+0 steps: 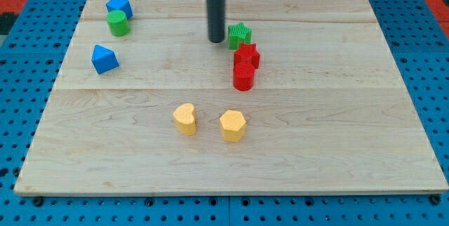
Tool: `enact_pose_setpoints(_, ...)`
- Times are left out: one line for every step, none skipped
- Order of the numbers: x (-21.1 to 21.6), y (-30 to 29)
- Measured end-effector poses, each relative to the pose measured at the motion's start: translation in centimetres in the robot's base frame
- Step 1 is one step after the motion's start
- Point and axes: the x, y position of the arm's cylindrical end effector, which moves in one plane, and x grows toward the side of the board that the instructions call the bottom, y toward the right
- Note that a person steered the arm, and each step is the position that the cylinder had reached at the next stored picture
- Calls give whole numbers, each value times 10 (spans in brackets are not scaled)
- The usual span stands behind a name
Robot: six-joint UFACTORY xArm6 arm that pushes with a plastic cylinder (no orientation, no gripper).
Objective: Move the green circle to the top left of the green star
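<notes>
In the camera view, the top of the dark rod is cut off by the view's top edge, so only its lower part shows. My tip [216, 41] sits on the wooden board [337, 149], just to the left of the green star [239, 35]. I cannot tell if they touch. The rod is a plain stick with no hand, so it holds nothing.

The green circle [118, 23] is far off near the board's top left corner. It touches a blue block [118, 5] just above it. That blue block's shape is hard to make out. Another blue block [104, 59] sits below them, a bit apart.

The red star [247, 55] is pressed against the green star's lower side, and a red circle [243, 76] touches the red star from below.

A yellow heart [185, 119] and a yellow hexagon [232, 125] sit near each other lower down.

Between the green circle and my tip lies a wide bare strip of board.
</notes>
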Motion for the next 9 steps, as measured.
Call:
enact_pose_setpoints(-3, 9)
enact_pose_setpoints(7, -96)
enact_pose_setpoints(-1, -144)
enact_pose_setpoints(-6, -146)
enact_pose_setpoints(-28, -176)
enact_pose_setpoints(-17, -230)
enact_pose_setpoints(-17, -267)
enact_pose_setpoints(-34, -248)
enact_pose_setpoints(-57, -236)
